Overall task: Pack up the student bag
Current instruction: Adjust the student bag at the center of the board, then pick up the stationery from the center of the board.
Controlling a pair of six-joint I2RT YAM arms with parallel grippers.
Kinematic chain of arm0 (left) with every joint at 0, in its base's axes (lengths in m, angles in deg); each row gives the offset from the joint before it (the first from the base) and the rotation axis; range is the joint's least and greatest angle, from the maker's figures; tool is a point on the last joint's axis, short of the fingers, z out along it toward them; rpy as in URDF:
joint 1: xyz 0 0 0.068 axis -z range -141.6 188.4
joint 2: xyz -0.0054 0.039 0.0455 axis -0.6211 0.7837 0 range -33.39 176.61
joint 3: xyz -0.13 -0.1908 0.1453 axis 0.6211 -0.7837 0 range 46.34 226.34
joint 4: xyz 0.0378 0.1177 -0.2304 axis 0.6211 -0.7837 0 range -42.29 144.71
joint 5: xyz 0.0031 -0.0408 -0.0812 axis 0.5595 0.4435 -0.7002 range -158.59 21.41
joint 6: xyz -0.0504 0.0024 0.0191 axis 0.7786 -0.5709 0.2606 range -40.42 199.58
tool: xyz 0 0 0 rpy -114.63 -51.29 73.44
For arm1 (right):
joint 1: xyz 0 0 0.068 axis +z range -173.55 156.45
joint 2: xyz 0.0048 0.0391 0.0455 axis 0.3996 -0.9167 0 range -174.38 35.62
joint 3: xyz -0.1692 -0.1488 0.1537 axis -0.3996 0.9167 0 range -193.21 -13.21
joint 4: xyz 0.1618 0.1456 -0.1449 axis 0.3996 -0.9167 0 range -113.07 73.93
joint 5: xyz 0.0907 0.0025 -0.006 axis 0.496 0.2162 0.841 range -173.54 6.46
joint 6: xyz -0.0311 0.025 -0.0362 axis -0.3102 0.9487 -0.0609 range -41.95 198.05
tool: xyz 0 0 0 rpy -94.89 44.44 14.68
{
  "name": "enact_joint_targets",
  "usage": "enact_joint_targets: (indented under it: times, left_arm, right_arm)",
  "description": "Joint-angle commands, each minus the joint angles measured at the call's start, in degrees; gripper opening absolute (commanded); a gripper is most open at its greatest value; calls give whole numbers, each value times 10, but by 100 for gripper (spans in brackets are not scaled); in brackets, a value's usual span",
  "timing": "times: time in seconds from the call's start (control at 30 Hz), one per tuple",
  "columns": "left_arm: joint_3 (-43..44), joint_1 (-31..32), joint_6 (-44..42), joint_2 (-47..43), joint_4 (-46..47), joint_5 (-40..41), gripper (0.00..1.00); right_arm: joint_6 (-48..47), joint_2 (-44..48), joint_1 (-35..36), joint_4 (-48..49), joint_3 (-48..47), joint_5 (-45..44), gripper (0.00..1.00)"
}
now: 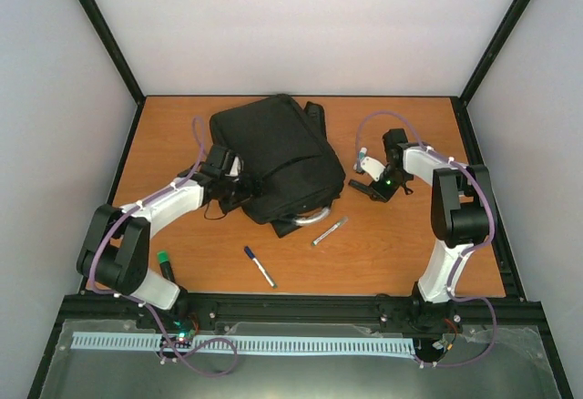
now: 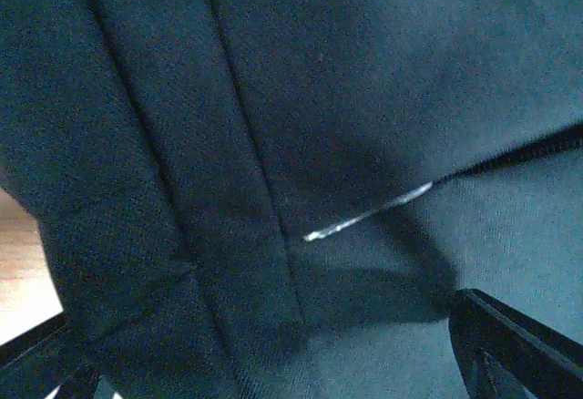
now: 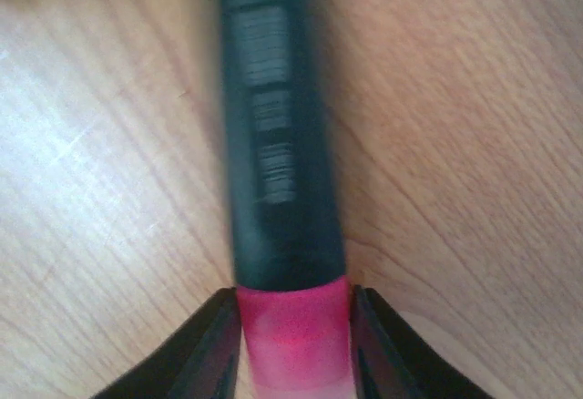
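The student bag [image 1: 278, 158] is a large black backpack lying in the middle of the table, its grey curved handle [image 1: 308, 220] toward the near side. My left gripper [image 1: 230, 179] is open against the bag's left side. In the left wrist view black fabric [image 2: 273, 98] fills the frame, with a thin silver zipper piece [image 2: 364, 217] between the spread fingers [image 2: 510, 353]. My right gripper [image 1: 367, 187] is to the right of the bag. In the right wrist view it [image 3: 293, 326] is shut on the pink cap of a black marker [image 3: 278, 144] over the wood.
A silver marker [image 1: 329, 230] and a blue-capped pen [image 1: 259, 266] lie on the table in front of the bag. A green-capped item [image 1: 164, 259] stands by the left arm's base. Black frame posts and white walls ring the wooden table [image 1: 401, 253].
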Motion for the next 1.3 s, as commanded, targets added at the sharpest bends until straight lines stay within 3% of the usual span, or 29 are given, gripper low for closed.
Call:
enact_joint_targets:
  times: [0.0, 0.13, 0.27, 0.43, 0.67, 0.7, 0.8, 1.27]
  left_arm:
    - [-1, 32, 17, -19, 8, -18, 97]
    - [13, 37, -7, -53, -68, 21, 98]
    - [48, 37, -61, -89, -150, 102, 99]
    - [108, 38, -151, -81, -186, 149, 94]
    - [174, 42, -254, -45, -153, 188, 94]
    - [181, 47, -278, -41, -144, 184, 98]
    - [201, 69, -339, -22, -118, 183, 100]
    - [322, 155, -424, 139, -120, 311, 94]
  right_arm:
    - [-9, -3, -4, -14, -4, 6, 29]
    - [-10, 21, -4, -22, 11, 7, 15]
    - [-1, 58, -4, -36, 22, 5, 9]
    - [26, 100, -4, -68, 11, 11, 6]
    - [66, 153, -4, -115, -15, 59, 5]
    - [73, 159, -4, -120, -19, 67, 4]
    - [95, 171, -4, -131, -26, 92, 4]
    - [139, 161, -4, -122, -23, 136, 3]
